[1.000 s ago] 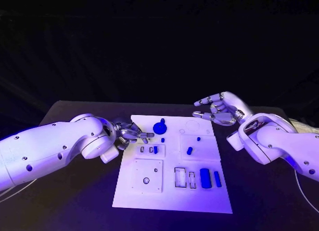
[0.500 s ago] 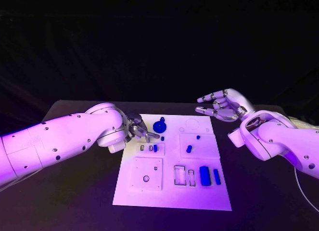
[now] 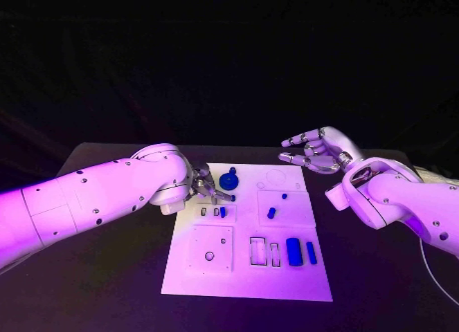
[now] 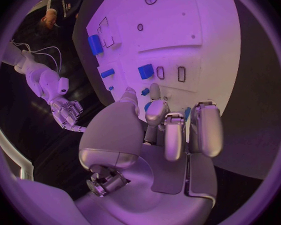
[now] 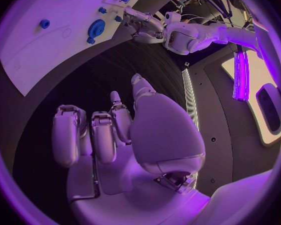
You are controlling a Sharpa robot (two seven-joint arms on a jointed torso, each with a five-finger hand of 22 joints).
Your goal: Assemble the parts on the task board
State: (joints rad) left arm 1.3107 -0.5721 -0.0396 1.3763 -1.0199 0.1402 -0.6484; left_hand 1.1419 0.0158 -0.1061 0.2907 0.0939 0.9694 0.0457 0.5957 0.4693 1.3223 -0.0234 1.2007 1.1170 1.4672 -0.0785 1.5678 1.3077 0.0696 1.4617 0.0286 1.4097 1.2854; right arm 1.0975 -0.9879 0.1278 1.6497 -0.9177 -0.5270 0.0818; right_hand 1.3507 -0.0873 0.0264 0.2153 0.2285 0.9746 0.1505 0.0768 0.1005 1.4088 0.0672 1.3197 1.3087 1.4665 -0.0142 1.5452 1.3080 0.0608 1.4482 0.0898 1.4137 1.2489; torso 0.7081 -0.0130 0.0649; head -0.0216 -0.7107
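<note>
Left hand (image 4: 162, 127): fingers curled over task board (image 3: 289, 277); wrist view shows no part held.
Right hand (image 3: 319, 153): fingers apart, empty.
Change: left arm advanced farther.

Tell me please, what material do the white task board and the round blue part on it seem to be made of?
The task board looks like matte white plastic, perhaps painted sheet: flat, even, with crisp cut recesses and no glare. The round blue part seems moulded or printed plastic: solid uniform blue, notched rim in the right wrist view. Neither can be confirmed by sight.
</note>
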